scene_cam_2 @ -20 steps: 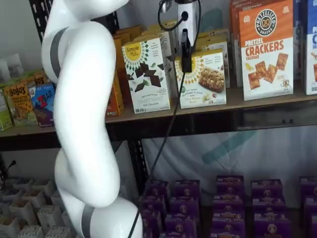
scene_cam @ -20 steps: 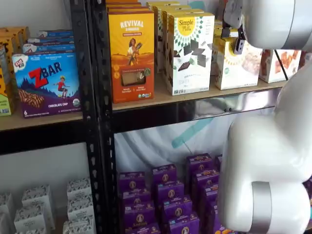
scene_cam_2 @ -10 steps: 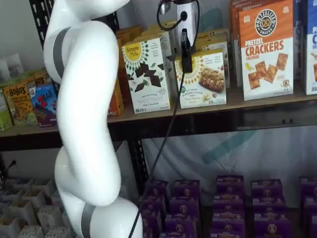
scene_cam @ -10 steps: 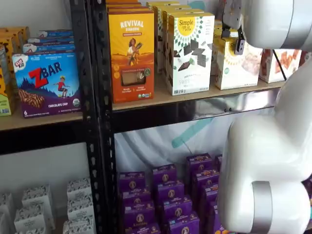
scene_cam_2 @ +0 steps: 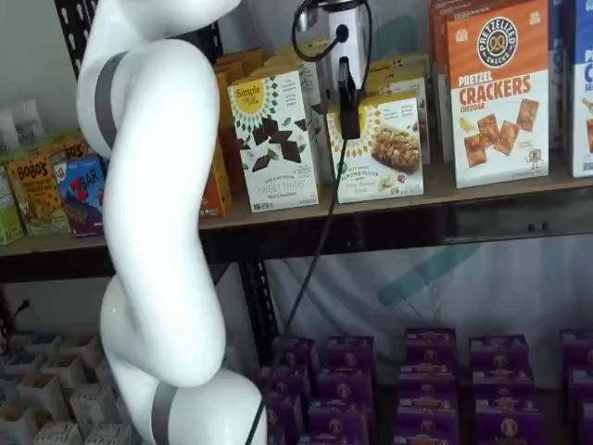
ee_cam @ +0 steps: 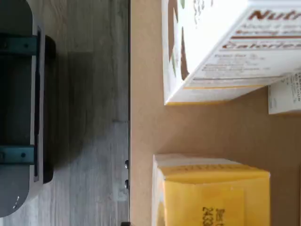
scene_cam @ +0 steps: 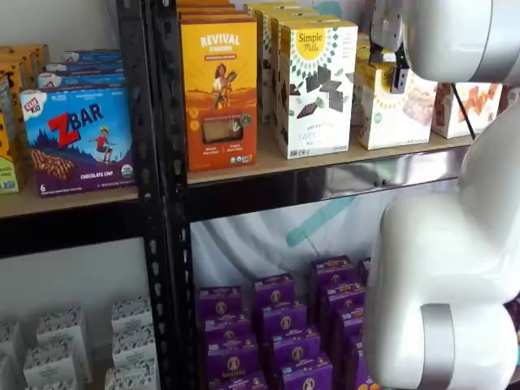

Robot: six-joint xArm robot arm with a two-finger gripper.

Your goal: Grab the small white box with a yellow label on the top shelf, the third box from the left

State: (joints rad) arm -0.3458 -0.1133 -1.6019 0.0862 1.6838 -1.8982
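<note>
Approach stage only: the small white box (scene_cam_2: pixel 382 148) sits ungrasped on the top shelf (scene_cam_2: pixel 482 190). End effector (scene_cam_2: pixel 347 97) is poised before it, fingers seemingly spread wide; grasping and withdrawal remain.

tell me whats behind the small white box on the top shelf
In a shelf view, more yellow-topped boxes line up behind the small white box on the top shelf. How many, and what is at the back of the row, is hidden by the front box and the gripper.

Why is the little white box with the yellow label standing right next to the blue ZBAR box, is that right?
No. The small white box stands beside the taller white Simple Mills box on the top shelf, as both shelf views show. The ZBAR box sits on another board.
</note>
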